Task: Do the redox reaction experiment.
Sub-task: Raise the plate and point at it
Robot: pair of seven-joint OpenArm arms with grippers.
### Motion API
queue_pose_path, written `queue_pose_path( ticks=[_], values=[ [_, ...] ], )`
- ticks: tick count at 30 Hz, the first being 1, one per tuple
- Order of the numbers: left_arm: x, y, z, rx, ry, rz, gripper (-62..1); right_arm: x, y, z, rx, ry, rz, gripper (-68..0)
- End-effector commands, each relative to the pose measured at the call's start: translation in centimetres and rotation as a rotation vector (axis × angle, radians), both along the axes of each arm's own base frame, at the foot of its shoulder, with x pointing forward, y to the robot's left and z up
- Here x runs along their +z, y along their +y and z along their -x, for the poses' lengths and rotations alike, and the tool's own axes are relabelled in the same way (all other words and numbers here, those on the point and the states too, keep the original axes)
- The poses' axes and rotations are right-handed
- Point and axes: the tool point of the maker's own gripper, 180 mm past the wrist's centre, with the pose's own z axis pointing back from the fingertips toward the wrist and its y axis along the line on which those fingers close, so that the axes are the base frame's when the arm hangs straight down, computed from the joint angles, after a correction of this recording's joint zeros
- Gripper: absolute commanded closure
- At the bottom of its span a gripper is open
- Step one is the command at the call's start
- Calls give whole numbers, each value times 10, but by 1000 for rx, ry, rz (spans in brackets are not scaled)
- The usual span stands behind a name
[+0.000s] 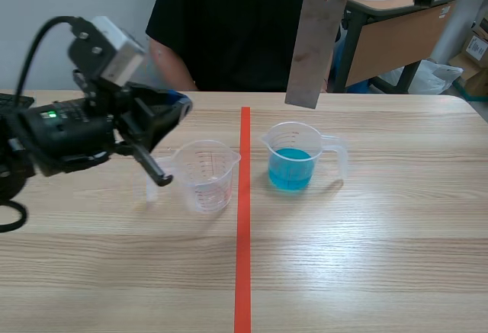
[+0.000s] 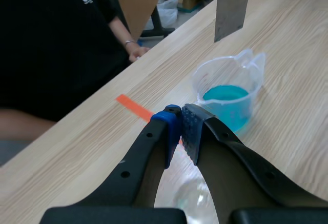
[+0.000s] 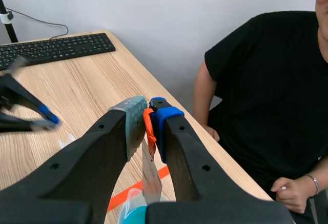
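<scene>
Left gripper (image 2: 181, 126) closest, fingers pressed together on nothing, two clear plastic measuring cups, one empty cup (image 1: 206, 174) beside the blue-liquid cup (image 1: 293, 158), one flat grey metal sheet (image 1: 314, 47) hanging above the blue-liquid cup, right gripper (image 3: 148, 119) clamping its orange tag (image 3: 149, 127), one person in black (image 1: 236, 20) beyond.

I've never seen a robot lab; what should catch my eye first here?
A grey metal plate dangles over a clear cup of bright blue liquid, hung by an orange tab pinched in the right gripper. The left gripper hovers shut above an empty measuring cup.
</scene>
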Motion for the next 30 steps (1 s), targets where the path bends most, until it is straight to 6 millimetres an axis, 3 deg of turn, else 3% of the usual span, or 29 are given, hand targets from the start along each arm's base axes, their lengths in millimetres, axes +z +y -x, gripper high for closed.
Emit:
queue_pose_path(
  ticks=[1, 9, 16, 21, 26, 30],
  values=[
    [-4, 23, 7, 41, 12, -27, -32, 18, -3, 0, 3, -48, -17, -17],
    [-50, 121, 67, 272, 222, -128, -32, 18, -2, 0, 4, -48, -20, -17],
    [-81, 189, 134, 507, 385, -165, -32, 19, 1, 0, 9, -50, -33, -17],
    [-100, 208, 187, 624, 501, -173, -31, 18, 10, 1, 24, -51, -42, -17],
    [-117, 206, 236, 704, 627, -144, -31, 13, 33, 3, 65, -50, -36, -17],
    [-124, 203, 257, 778, 676, -104, -31, 11, 54, 6, 105, -52, -43, -17]
  ],
)
